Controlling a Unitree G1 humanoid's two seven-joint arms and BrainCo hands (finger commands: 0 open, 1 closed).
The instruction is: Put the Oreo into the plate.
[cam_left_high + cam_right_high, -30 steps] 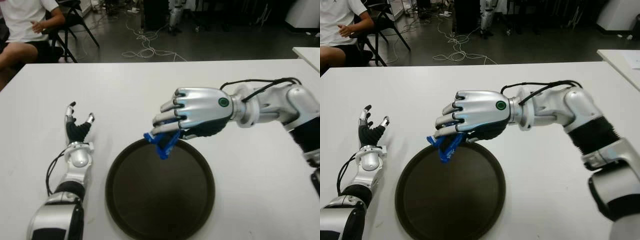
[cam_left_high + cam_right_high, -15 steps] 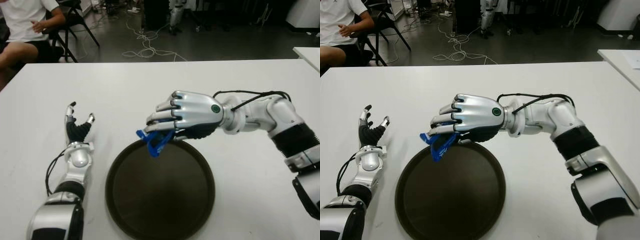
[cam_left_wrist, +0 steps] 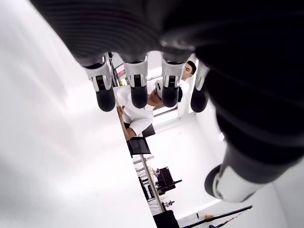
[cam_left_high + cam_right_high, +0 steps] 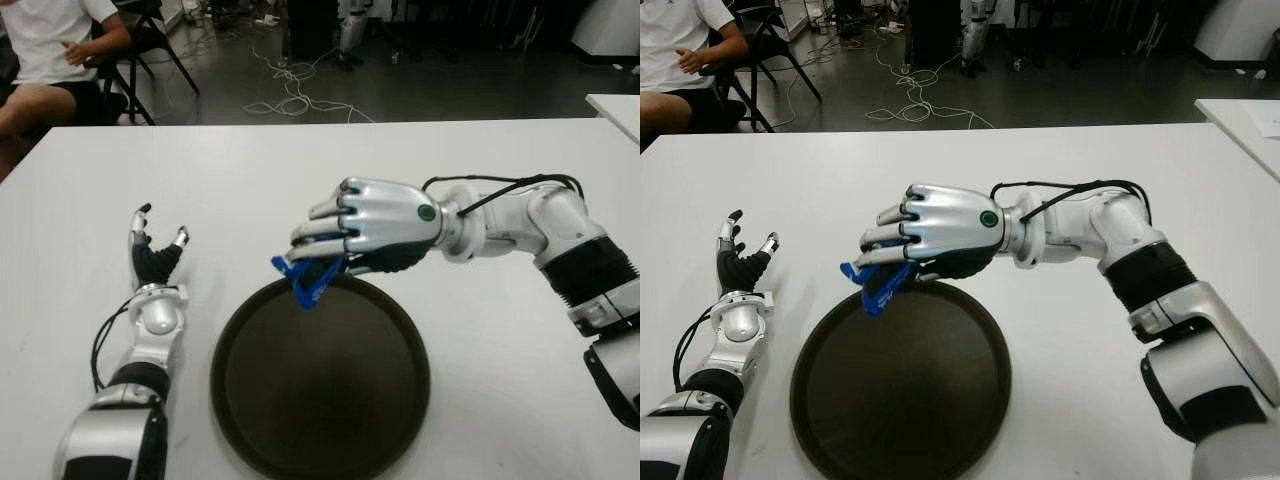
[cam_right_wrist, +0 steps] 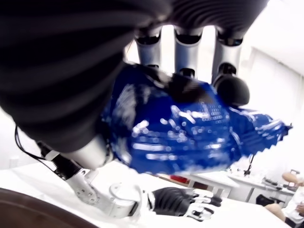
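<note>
White table [image 4: 250, 170], dark plate [image 4: 320, 385] – right robot hand [image 4: 345, 240] gripping blue Oreo [image 4: 303, 281] over rim

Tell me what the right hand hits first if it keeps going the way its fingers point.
Probably nothing: the right hand, gripping the blue Oreo pack over the plate's far rim, points toward the robot's left across bare table. Depth is uncertain.
</note>
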